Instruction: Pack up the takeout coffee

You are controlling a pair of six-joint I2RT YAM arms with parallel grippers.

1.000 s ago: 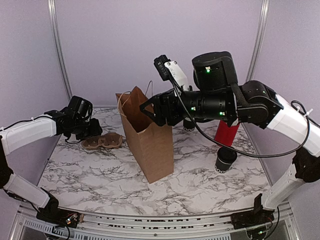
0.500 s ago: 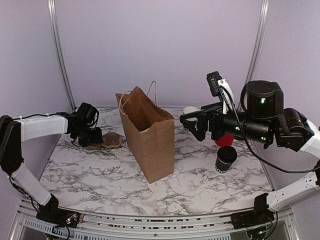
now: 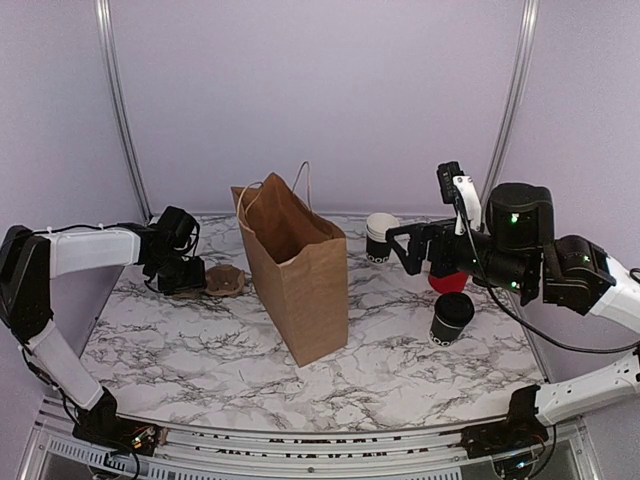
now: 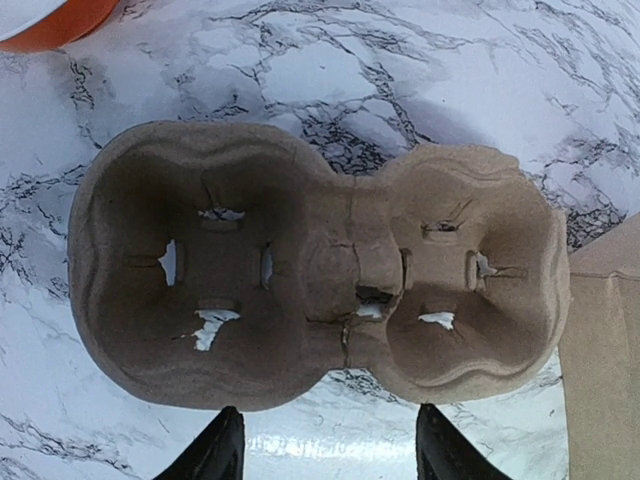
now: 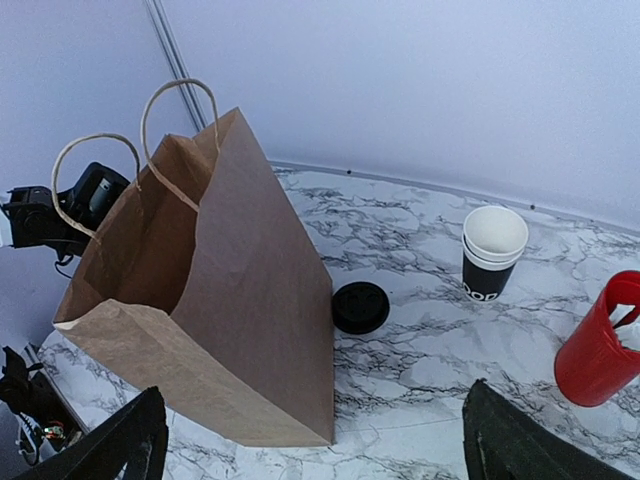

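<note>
Overhead, the takeout coffee (image 3: 452, 318) stands upright on the marble table (image 3: 200, 370) at the right side. Its long axis is vertical, its black top faces up, and white print shows low on its side. It sits just in front of the red cylinder (image 3: 443, 281) and well apart from the brown paper bag (image 3: 297, 275), which stands open-mouthed at centre. A stack of cups (image 3: 379, 238) stands further back, between the bag and the cylinder. The right gripper (image 3: 399, 248) hangs in the air beside that stack, pointing left, its fingers spread and empty; it is above and behind the coffee, not touching it. The left gripper (image 3: 188, 274) is low at the left, just beside a cardboard cup carrier (image 3: 223, 280).

Left wrist view: the two-well carrier lies flat on the marble. Both fingertips show at the lower edge, set apart with nothing between them. A corner of the bag shows at the right.

Right wrist view: both fingers sit at the lower corners, wide apart and holding nothing. The bag leans left of centre, and a round black disc (image 5: 360, 307) lies flat on the table between the bag and the stack of cups. The red cylinder is cut by the right edge.
</note>
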